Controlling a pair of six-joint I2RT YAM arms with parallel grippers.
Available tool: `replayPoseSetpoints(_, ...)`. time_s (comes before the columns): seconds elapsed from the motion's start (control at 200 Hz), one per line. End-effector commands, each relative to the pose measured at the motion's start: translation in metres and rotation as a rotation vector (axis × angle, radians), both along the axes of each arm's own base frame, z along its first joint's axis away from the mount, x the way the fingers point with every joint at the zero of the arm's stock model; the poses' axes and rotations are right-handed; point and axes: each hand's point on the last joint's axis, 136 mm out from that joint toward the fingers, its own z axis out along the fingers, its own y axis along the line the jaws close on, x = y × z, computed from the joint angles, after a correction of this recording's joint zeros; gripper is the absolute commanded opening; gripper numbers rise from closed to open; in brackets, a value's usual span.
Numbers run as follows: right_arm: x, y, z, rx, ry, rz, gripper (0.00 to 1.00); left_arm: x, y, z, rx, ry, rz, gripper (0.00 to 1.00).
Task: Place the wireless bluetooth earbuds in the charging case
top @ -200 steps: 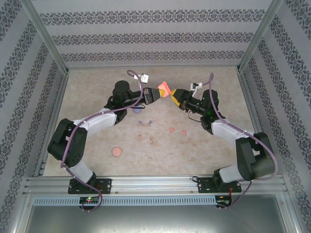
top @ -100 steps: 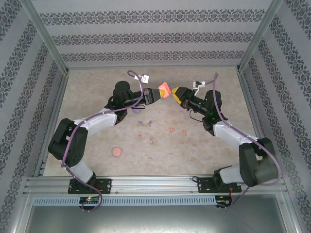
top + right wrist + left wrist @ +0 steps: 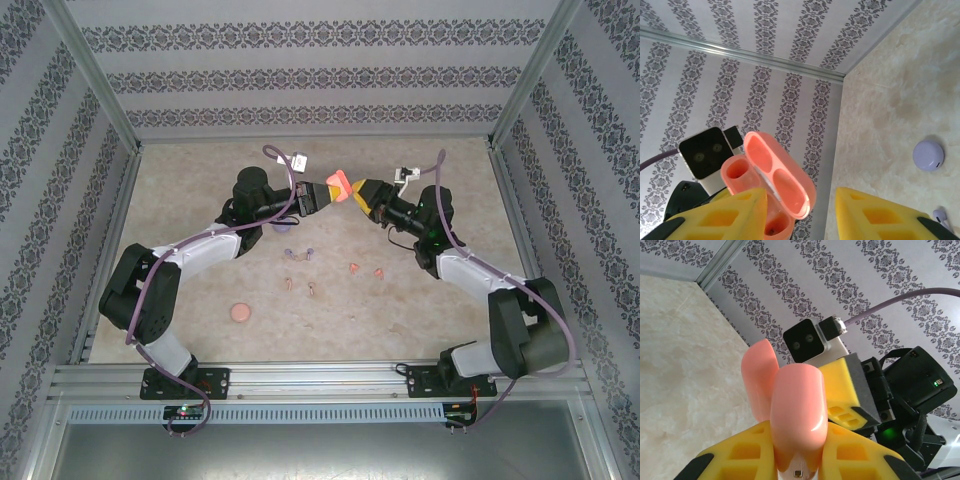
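Over the far middle of the tabletop [image 3: 180, 180], the left tool [image 3: 797, 440] clamps the coral case [image 3: 792, 410] (hinged open), while the right tool [image 3: 799, 197] stands apart beside it.

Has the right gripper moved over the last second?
Yes, slightly: the right gripper has risen, widening its gap from the coral earbuds lying on the table.

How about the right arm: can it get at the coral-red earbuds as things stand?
Probably yes: the right end effector is open and empty beside the charging case, and the coral-red earbuds lie uncovered on the table beside that arm.
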Motion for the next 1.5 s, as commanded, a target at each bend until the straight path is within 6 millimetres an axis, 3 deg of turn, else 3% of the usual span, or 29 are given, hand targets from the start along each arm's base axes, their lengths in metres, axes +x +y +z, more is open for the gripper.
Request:
replayPoseSetpoints(0.0, 0.004, 0.008, 0.021, 0.038, -0.061, 0.015, 0.41, -0.004, -0.008, 0.007, -0.014, -0.017, -0.029, 0.00)
replayPoseSetpoints(0.295, 0.006, 0.015, 0.021, 0.080, -0.061, 0.038, 0.36, -0.004, -0.010, 0.006, -0.011, -0.018, -0.035, 0.00)
replayPoseSetpoints(0.974, 0.007, 0.016, 0.028, 0.111, -0.063, 0.046, 0.00, -0.005, -0.014, 0.002, -0.001, -0.011, -0.026, 0.00)
replayPoseSetpoints(1.094, 0.009, 0.016, 0.027, 0.108, -0.059, 0.041, 0.00, -0.004, -0.014, 0.001, 0.010, -0.009, -0.012, 0.00)
replayPoseSetpoints(1.294, 0.015, 0.013, 0.024, 0.083, -0.044, 0.029, 0.00, -0.001, -0.008, 0.000, 0.030, -0.009, 0.042, 0.47)
replayPoseSetpoints(1.404, 0.020, 0.008, 0.019, 0.052, -0.032, 0.022, 0.00, -0.001, -0.003, 0.000, 0.063, -0.017, 0.063, 0.64)
replayPoseSetpoints(1.494, 0.024, 0.002, 0.017, 0.019, -0.032, 0.018, 0.00, -0.003, 0.002, 0.003, 0.099, -0.029, 0.078, 0.72)
